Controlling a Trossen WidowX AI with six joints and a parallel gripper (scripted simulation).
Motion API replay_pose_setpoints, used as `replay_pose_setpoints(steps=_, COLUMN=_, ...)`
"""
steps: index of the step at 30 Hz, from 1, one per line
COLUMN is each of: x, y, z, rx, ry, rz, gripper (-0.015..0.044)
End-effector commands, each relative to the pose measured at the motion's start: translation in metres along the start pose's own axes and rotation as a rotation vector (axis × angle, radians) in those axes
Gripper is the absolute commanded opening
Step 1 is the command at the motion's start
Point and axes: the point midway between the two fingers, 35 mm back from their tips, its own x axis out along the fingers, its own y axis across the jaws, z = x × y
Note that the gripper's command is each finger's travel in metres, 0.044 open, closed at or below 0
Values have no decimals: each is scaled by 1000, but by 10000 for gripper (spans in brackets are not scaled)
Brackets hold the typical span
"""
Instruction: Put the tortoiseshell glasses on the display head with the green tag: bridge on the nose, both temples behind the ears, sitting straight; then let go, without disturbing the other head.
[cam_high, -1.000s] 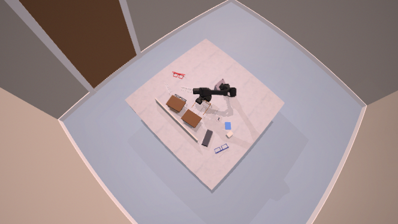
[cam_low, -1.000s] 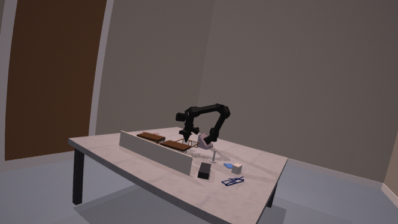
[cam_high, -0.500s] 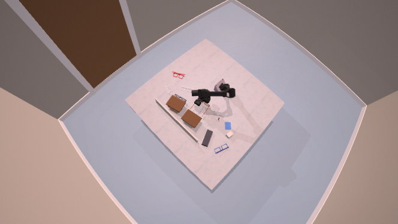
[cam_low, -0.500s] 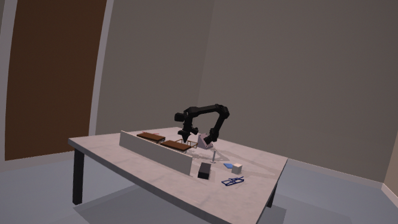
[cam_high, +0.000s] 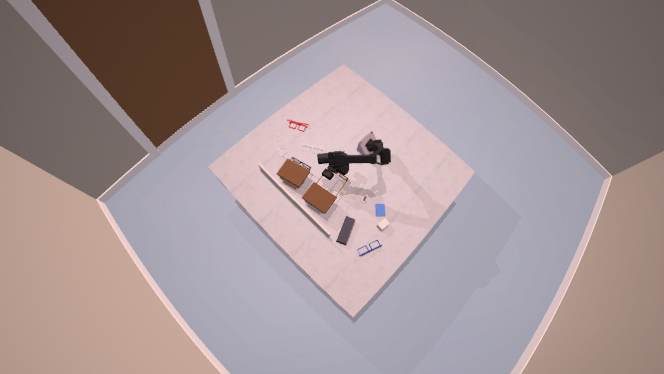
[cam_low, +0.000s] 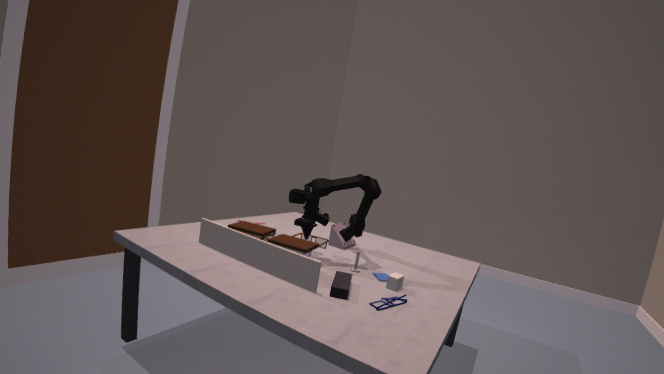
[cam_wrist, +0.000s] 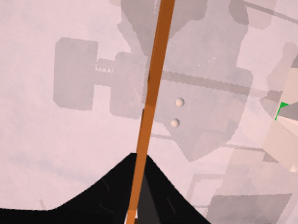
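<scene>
My gripper (cam_high: 340, 173) (cam_low: 307, 237) (cam_wrist: 139, 160) points down and is shut on the tortoiseshell glasses (cam_high: 347, 179) (cam_wrist: 155, 85), held above the table beside the nearer brown board. In the wrist view they show as an orange-brown bar running through the fingertips; the rest of them is out of that view. The display head (cam_wrist: 281, 142) with the green tag (cam_wrist: 283, 105) is partly in view at the wrist view's right edge, apart from the bar. The top and exterior views do not show the heads' shapes clearly.
Two brown boards (cam_high: 293, 173) (cam_high: 319, 197) stand along a long pale wall (cam_high: 295, 201) (cam_low: 260, 257). Red glasses (cam_high: 297, 123) lie beyond. Nearer are a dark box (cam_high: 345, 230) (cam_low: 341, 285), a blue square (cam_high: 380, 210), a pale cube (cam_high: 383, 224) (cam_low: 395, 281) and blue glasses.
</scene>
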Motion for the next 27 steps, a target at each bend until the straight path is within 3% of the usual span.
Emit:
replay_pose_setpoints(steps=1, x=1, y=-7, z=-1, rx=10, ry=-7, rz=1, gripper=0)
replay_pose_setpoints(steps=27, x=1, y=-43, z=0, rx=9, ry=-7, rz=-1, gripper=0)
